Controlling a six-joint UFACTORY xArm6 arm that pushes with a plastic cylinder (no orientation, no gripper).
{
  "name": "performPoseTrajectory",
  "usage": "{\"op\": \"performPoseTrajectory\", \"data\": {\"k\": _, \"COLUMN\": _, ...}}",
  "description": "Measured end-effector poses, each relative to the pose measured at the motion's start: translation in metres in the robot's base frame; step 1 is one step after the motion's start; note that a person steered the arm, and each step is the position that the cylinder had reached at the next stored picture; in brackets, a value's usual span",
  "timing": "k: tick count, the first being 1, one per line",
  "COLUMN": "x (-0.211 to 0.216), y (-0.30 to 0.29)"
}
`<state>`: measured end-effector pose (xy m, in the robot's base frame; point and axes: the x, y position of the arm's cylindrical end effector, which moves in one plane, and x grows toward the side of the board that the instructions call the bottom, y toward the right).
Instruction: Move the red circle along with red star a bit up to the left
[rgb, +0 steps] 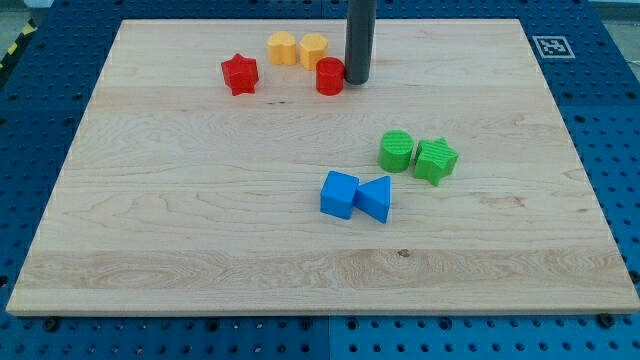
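End effector: rod tip (358, 81), no jaws, holding nothing, touching red circle (329, 76) from the right
Red star (240, 74): lying well left, near counter (300, 250) top
Risk: circle is likely slipping sideways into the yellow blocks (298, 48)

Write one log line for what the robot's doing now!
tip: right of, touching red circle | red star: apart, farther left | step: push not finished
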<state>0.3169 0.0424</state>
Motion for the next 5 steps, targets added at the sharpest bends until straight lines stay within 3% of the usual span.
{"op": "performPoseTrajectory", "data": {"k": 5, "x": 0.0, "y": -0.097}}
